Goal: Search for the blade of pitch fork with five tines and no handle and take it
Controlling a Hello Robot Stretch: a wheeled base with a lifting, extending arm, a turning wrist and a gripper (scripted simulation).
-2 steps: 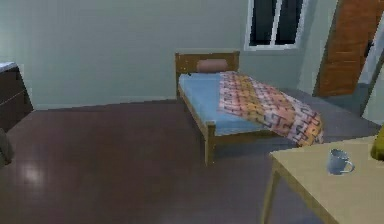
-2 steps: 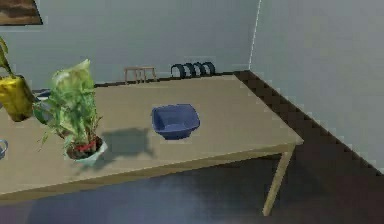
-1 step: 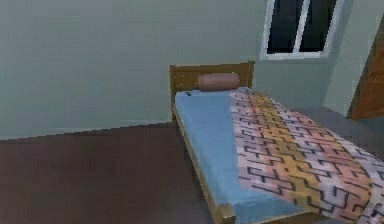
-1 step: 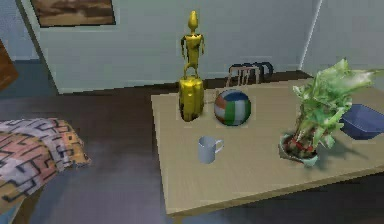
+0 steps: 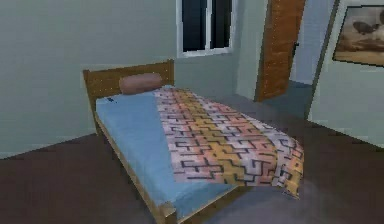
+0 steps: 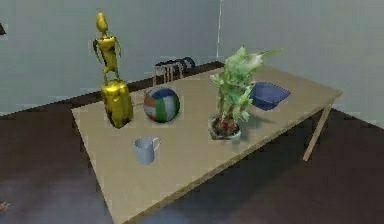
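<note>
**Bedroom, then a laden table**

In the forward view a bed [image 5: 140, 150] with a patterned blanket [image 5: 225, 140] is recorded on dark floor, then a window [image 5: 207, 25], a wooden door [image 5: 278, 45] and a framed picture [image 5: 360, 35].

On the wooden table [image 6: 285, 135] are set a gold statue [image 6: 112, 75], a mug [image 6: 147, 150], a ball [image 6: 162, 104], a potted plant [image 6: 235, 95] and a blue dish [image 6: 268, 96]. A dark pronged object [image 6: 172, 68] is noted at the far edge, behind the ball. The gripper's state cannot be told.

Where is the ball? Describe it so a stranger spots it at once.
Look at the wooden table. Between the gold statue and the potted plant sits the ball. It is the one round thing, patched in red, green and white.
</note>
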